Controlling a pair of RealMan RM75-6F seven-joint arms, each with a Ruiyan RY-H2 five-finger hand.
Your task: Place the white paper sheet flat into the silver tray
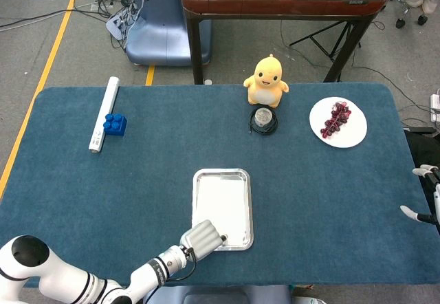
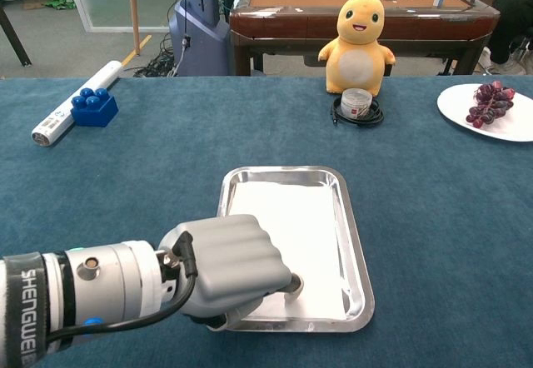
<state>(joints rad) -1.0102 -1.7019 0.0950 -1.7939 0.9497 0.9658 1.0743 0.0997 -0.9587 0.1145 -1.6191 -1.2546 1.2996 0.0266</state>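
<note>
Down at 6 o'clock on the blue tabletop [image 1: 103, 187], our left hand [image 2: 233, 266] has fingers [image 2: 293, 283] curled onto the white paper sheet [image 2: 296, 235], already lying flat in the silver tray [image 2: 356, 243]. Looks nearly done; letting go remains. Right hand [image 1: 425, 194] sits open. Grey-floored room, cables behind.

Paper sheet [image 2: 291, 235] in tray [image 2: 357, 243] at surface's [image 1: 330, 208] near middle, left hand [image 2: 233, 268] on tray's near left corner, plush toy [image 2: 359, 42] behind, plate [image 2: 500, 122] far right, block [image 2: 93, 106] far left
</note>
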